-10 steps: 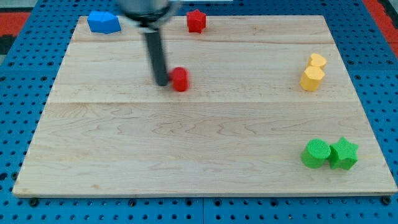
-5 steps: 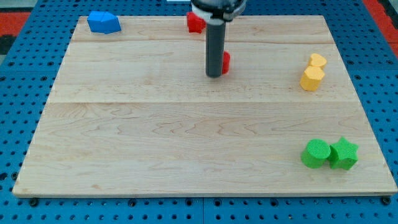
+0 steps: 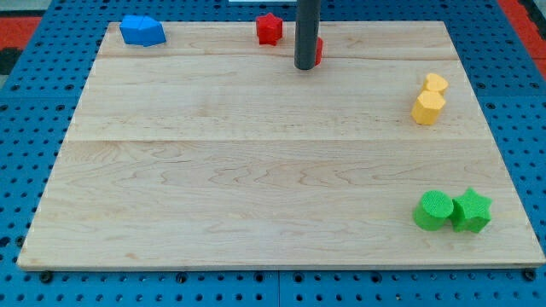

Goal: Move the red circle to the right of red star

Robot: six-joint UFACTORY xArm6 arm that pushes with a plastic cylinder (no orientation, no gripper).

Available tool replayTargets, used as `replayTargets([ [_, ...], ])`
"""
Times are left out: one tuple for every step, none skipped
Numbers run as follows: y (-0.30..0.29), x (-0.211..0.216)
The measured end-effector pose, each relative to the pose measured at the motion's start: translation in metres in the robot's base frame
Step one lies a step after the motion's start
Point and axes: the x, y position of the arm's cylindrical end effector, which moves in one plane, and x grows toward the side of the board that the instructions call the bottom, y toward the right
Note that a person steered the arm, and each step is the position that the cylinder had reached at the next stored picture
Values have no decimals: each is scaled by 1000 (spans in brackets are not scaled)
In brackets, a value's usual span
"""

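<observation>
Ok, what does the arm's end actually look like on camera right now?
Only a straight, plain dark grey rod shows, entering from the view's top; no cables or markings are visible. My tip is a blunt round end, just left of the mostly hidden red circle.

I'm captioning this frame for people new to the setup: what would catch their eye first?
The dark rod near the view's top centre stands out first, my tip pressed against the red circle, which peeks out from behind the rod's right side. Just to the view's left sits the red star at the board's top edge. Next come the two green blocks at the bottom right and the two blue blocks at the top left.
</observation>
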Motion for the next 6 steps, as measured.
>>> replayTargets([
  [26,10],
  [18,-16],
  [-12,-24],
  [-12,-19],
  [-12,-40],
  [-12,-53],
])
